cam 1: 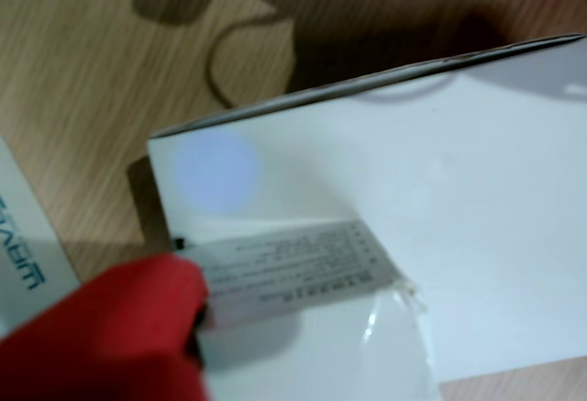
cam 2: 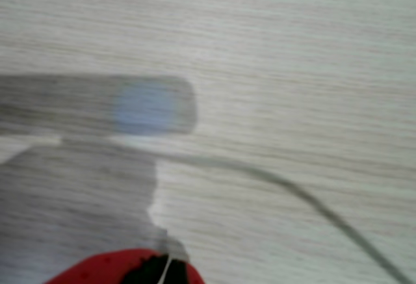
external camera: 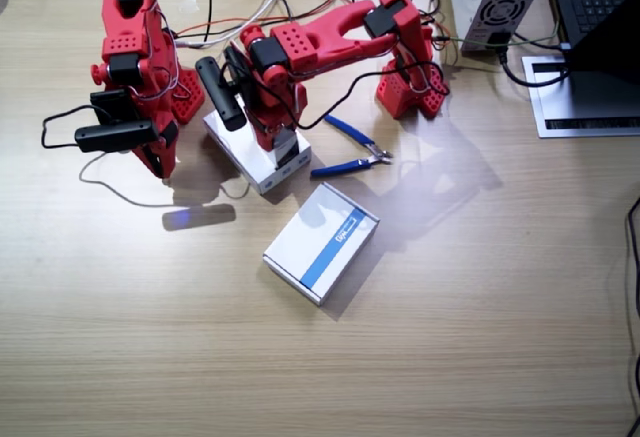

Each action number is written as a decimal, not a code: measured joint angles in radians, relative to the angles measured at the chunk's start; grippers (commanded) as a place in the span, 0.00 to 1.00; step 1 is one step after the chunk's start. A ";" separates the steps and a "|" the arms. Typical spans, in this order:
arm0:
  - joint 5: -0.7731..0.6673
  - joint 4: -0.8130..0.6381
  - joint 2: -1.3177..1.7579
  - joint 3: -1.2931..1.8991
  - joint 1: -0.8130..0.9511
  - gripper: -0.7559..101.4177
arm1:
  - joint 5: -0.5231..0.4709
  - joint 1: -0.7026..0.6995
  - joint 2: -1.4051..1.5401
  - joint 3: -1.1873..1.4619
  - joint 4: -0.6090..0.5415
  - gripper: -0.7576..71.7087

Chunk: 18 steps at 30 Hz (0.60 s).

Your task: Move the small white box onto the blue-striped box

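Your left gripper hangs over the plain white flat box toward the wooden table's far edge; its finger spread is unclear. The blue-striped white flat box lies mid-table, apart. You can't make out the small white box.

Blue-handled pliers, plain white box, laptop.

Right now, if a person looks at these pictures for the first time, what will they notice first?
The two red arms stand out: the left arm stretches across the table, its hand low over a plain white box, while the right arm stands folded to the side. Nearer the camera lies the striped box, alone on the wood, and blue-handled pliers lie beside the white box.
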 measured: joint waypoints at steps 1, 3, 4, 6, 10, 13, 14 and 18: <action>0.000 -0.002 0.003 0.000 0.000 0.15 | -0.005 0.000 0.000 0.000 0.000 0.01; 0.003 -0.002 0.012 0.000 0.000 0.14 | -0.008 0.000 0.000 0.000 0.000 0.01; 0.006 -0.002 0.018 0.002 0.000 0.14 | -0.008 0.000 0.000 0.000 0.000 0.01; 0.026 0.002 0.049 0.003 0.009 0.13 | -0.008 0.000 0.000 0.000 0.000 0.01; 0.035 0.003 0.146 0.003 -0.023 0.13 | -0.008 0.000 0.000 0.000 0.000 0.01; 0.054 0.005 0.190 0.003 -0.075 0.12 | -0.008 0.000 0.000 0.000 0.000 0.01; 0.067 0.006 0.201 0.003 -0.092 0.12 | -0.008 0.000 0.000 0.000 0.000 0.01; 0.133 0.006 0.209 0.003 -0.201 0.12 | -0.008 0.000 0.000 0.000 0.000 0.01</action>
